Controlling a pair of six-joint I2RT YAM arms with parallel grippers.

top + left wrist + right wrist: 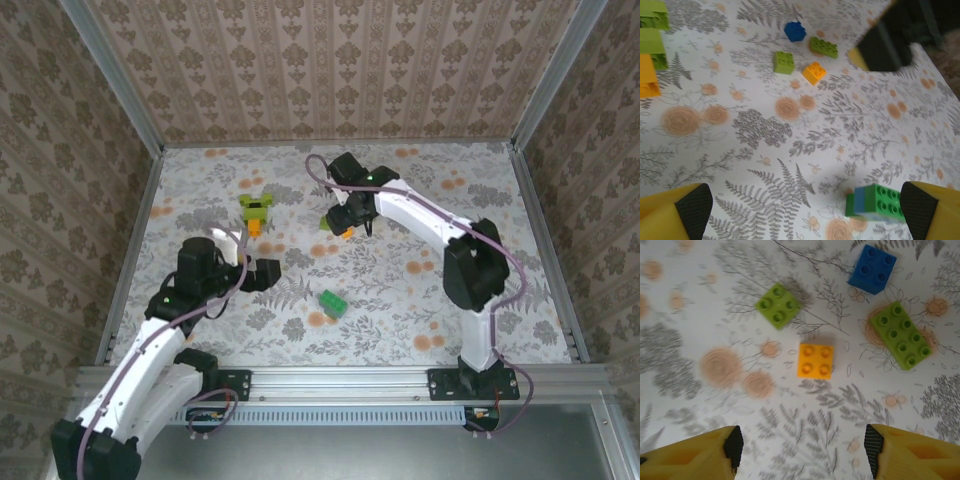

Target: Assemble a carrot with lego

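Orange brick [815,360] lies loose ahead of right claw [802,447], part open, empty; left claw [806,207] wide, empty.

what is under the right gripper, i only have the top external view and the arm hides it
observer: an orange four-stud brick, studs up, lies untouched ahead of the open right gripper, in line with its gap.
operator: anything else near it
observer: beyond it lie a lime green four-stud brick, a blue brick and a longer green brick, all apart from each other.
operator: is the left gripper holding anything
observer: no, the left gripper is wide open and empty; a green brick joined to a blue one lies on the table close by one fingertip.
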